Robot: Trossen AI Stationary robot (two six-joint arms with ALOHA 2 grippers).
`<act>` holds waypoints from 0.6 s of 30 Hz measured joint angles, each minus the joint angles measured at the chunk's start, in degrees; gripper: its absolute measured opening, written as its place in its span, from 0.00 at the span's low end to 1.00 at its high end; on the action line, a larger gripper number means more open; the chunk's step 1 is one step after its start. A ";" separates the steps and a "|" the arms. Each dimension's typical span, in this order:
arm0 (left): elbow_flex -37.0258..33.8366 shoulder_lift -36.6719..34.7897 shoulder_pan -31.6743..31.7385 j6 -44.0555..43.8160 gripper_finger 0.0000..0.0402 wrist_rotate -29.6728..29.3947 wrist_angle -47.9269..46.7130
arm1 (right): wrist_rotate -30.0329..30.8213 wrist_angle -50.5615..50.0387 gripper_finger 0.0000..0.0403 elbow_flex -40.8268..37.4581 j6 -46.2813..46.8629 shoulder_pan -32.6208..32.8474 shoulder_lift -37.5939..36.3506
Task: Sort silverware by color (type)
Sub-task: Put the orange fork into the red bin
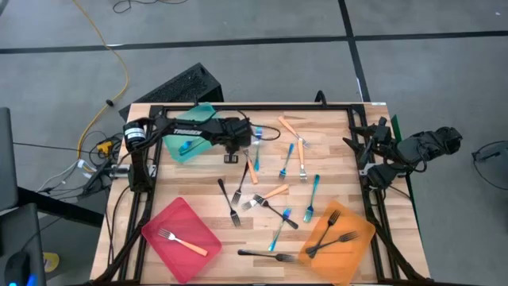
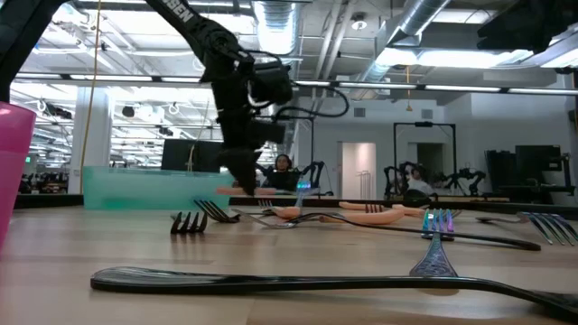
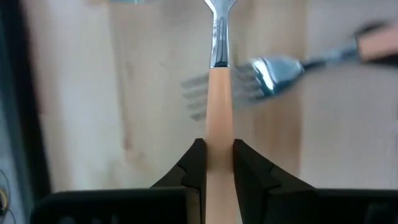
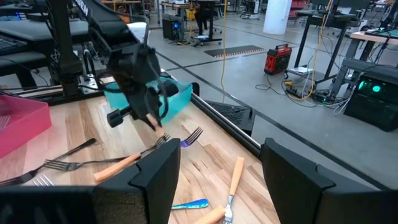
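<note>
We find one blue-handled fork in the teal translucent plastic tray [image 1: 200,115], one orange-handled fork in the red tray [image 1: 181,230] and black forks in the orange tray [image 1: 341,233]. The left gripper [image 1: 248,144] pinches a slim orange-handled metal-tined fork [image 3: 219,124] by its handle, just beside the teal tray; its long axis runs straight out between the fingers, tines away. The right gripper [image 4: 217,171] stands spread at the table's right edge.
</note>
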 joint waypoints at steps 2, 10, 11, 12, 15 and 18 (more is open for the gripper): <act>1.96 0.00 -0.07 -0.02 0.08 -0.25 -0.68 | 0.00 0.00 0.60 0.00 0.01 0.00 0.00; 9.74 -0.02 -2.10 3.14 0.08 -7.87 -1.95 | -0.02 -0.02 0.60 0.00 0.01 0.00 0.00; 10.66 -0.02 -2.34 3.63 0.08 -8.74 -2.04 | -0.01 -0.02 0.60 0.00 0.01 0.00 0.00; 11.61 -0.02 -2.62 3.83 0.08 -9.92 -2.11 | -0.02 -0.02 0.60 0.00 0.02 0.00 0.00; 14.67 -0.09 -3.39 3.87 0.08 -13.06 -2.15 | -0.02 -0.02 0.60 0.00 0.03 0.00 0.00; 16.92 -0.13 -4.13 4.09 0.08 -13.71 -2.36 | -0.02 -0.02 0.60 0.00 0.06 0.00 0.01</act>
